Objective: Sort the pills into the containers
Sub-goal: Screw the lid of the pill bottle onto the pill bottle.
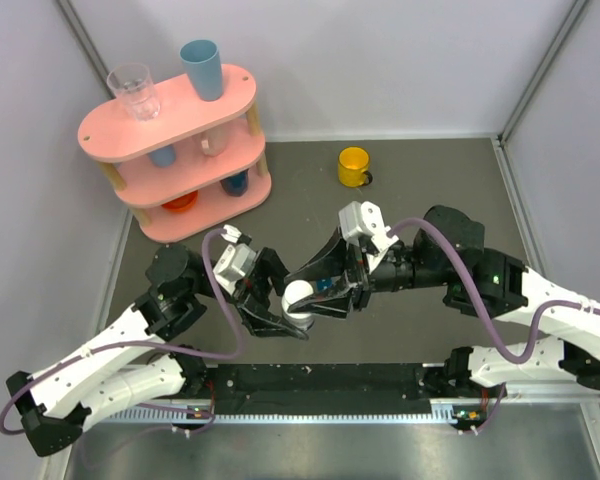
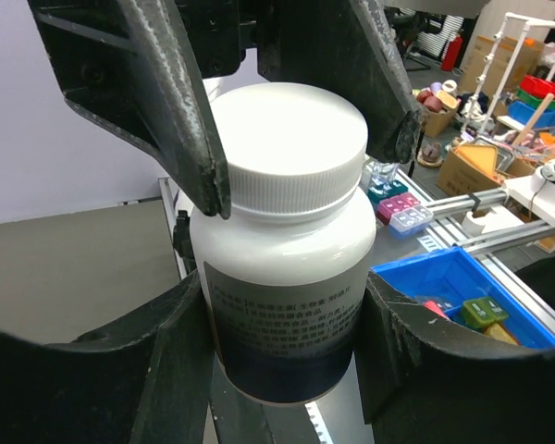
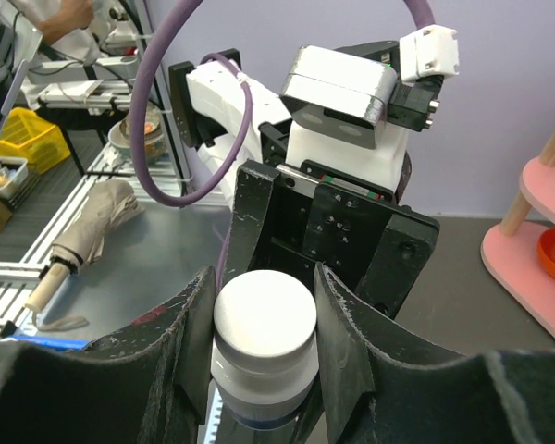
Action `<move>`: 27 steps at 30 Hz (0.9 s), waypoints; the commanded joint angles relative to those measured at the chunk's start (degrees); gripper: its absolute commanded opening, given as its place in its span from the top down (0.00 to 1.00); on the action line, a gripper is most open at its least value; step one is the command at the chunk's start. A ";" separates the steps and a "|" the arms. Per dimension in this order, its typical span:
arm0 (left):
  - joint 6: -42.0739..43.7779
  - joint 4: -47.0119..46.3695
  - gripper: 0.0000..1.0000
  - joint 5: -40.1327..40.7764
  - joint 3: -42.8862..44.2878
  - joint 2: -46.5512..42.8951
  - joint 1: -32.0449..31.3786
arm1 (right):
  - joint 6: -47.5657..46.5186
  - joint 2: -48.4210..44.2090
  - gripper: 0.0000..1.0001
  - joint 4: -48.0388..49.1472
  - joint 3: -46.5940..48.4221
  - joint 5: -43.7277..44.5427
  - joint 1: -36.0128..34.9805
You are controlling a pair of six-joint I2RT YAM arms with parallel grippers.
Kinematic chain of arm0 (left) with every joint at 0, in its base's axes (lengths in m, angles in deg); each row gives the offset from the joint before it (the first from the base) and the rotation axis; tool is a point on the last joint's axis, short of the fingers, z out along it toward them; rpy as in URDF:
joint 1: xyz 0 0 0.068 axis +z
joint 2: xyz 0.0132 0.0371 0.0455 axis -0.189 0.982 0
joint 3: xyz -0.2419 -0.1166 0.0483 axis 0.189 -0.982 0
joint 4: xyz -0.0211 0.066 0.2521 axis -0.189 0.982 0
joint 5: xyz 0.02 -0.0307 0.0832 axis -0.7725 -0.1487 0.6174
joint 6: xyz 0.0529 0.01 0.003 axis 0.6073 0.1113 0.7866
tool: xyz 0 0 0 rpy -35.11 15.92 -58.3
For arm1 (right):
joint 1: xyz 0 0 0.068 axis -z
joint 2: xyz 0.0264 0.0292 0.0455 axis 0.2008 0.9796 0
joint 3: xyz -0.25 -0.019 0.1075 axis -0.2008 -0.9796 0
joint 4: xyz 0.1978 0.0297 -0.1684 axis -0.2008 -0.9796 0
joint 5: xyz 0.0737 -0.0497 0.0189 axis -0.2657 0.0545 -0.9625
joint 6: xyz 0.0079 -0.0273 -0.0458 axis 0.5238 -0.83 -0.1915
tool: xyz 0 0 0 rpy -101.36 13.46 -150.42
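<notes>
A white capped bottle point(image 1: 300, 297) with a grey-and-blue label is held off the table between both arms. My left gripper point(image 1: 278, 318) is shut on the bottle's body point(image 2: 279, 277), with one finger on each side of the label. My right gripper point(image 1: 328, 288) is shut on the bottle's white cap point(image 3: 264, 316), and its fingers press both sides of the cap point(image 2: 289, 139). A small teal bit point(image 1: 325, 285) shows under the right gripper; I cannot tell whether it is the pill box. No pills are in view.
A yellow mug point(image 1: 353, 166) stands at the back of the table. A pink tiered shelf point(image 1: 230, 95) at the back left carries a clear glass point(image 1: 135, 90), a blue cup point(image 1: 201, 68) and more cups below. Grey walls close in the table.
</notes>
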 commanded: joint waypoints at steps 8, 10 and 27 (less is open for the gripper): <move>2.66 -4.61 1.00 9.77 0.39 -3.58 -0.02 | 4.90 -1.57 1.00 1.45 -2.55 8.10 -0.32; 2.92 -4.61 1.00 11.70 0.39 -4.01 -0.01 | 5.69 -1.40 1.00 1.71 -2.72 8.90 -0.32; 4.33 0.13 1.00 13.57 1.54 -2.88 -0.01 | 6.75 -0.87 1.00 0.66 -2.20 12.86 -0.32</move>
